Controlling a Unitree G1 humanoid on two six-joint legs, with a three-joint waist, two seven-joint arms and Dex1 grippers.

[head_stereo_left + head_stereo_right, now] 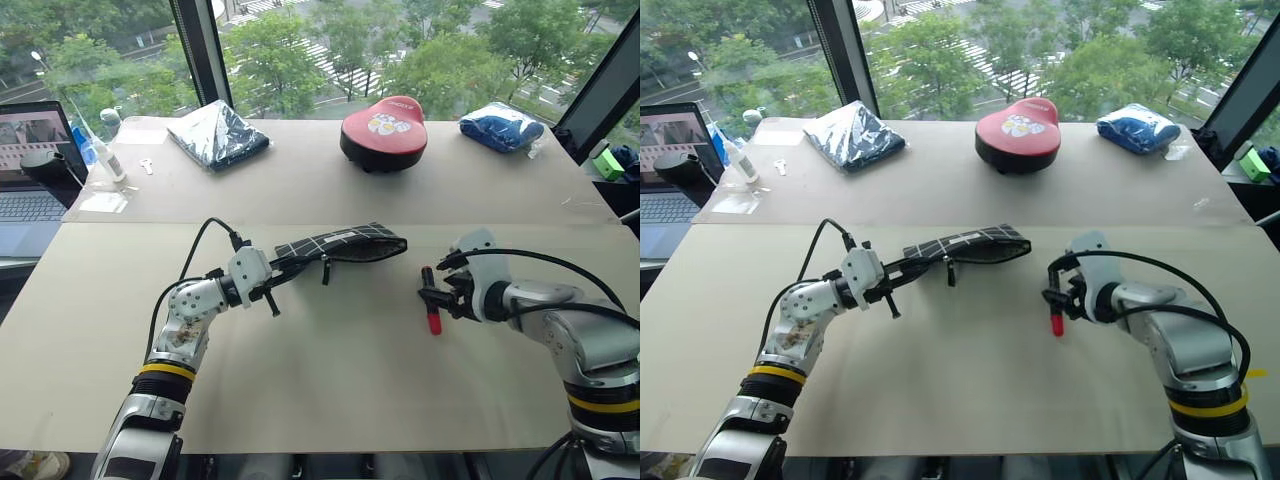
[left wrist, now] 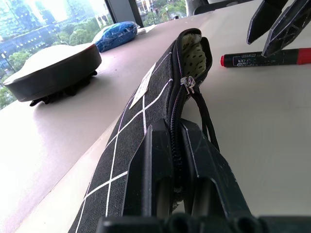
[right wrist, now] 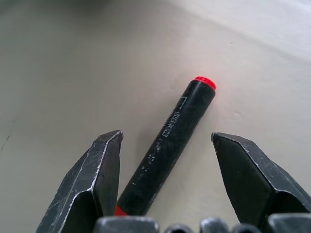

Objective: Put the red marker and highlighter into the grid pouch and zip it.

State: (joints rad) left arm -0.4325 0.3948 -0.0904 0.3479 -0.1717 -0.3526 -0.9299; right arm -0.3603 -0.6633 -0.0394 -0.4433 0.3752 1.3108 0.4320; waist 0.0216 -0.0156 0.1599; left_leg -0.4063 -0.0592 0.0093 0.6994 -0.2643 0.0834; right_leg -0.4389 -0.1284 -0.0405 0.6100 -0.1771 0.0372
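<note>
The red marker (image 3: 170, 141), black-barrelled with red ends, lies flat on the table (image 1: 330, 400) right of centre. My right gripper (image 1: 437, 290) is open and straddles it, one finger (image 3: 104, 170) on each side, not touching. The grid pouch (image 1: 345, 245), black with white lines, is held off the table at its left end by my left gripper (image 2: 177, 131), which is shut on the zipper edge. The pouch's far end gapes open (image 2: 194, 53) toward the marker (image 2: 262, 59). The highlighter is out of view.
At the back of the table stand a red rounded case (image 1: 384, 128), a blue bag (image 1: 500, 125) and a dark folded packet (image 1: 218, 135). A laptop (image 1: 30, 190) and a small bottle (image 1: 105, 160) sit at the far left.
</note>
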